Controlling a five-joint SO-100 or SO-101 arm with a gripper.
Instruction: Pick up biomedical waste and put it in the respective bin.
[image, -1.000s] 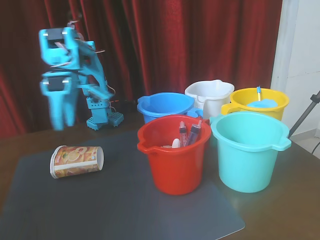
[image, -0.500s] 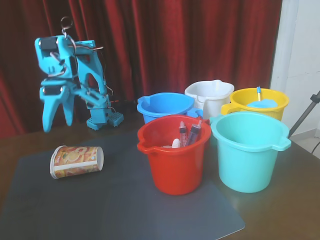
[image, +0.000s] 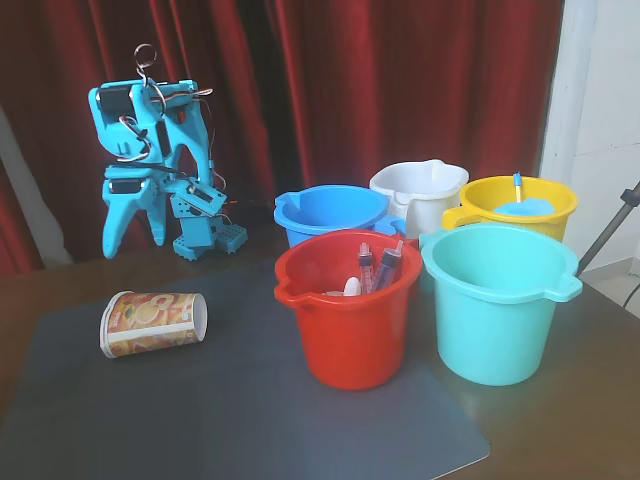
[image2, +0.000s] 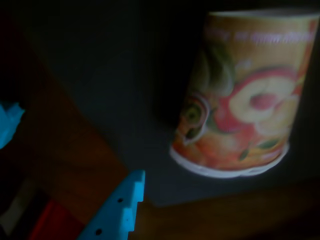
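The paper cup (image: 154, 323) is seen lying on its side at left on the grey mat (image: 250, 420), ungrasped, the gripper (image: 133, 236) held spread wide above it (the teal bucket (image: 497, 305) at right awaits).

Arm (image: 150, 130) folded upright above its base (image: 205, 235). Gripper (image: 135, 232) hangs downward, jaws spread apart, empty, raised clear of the tabletop (image: 600, 350).

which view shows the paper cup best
The fixed view: the paper cup is sharp and whole, lying on its side on the grey mat. The wrist view shows it closer but dark, blurred and cut off at the frame edge.
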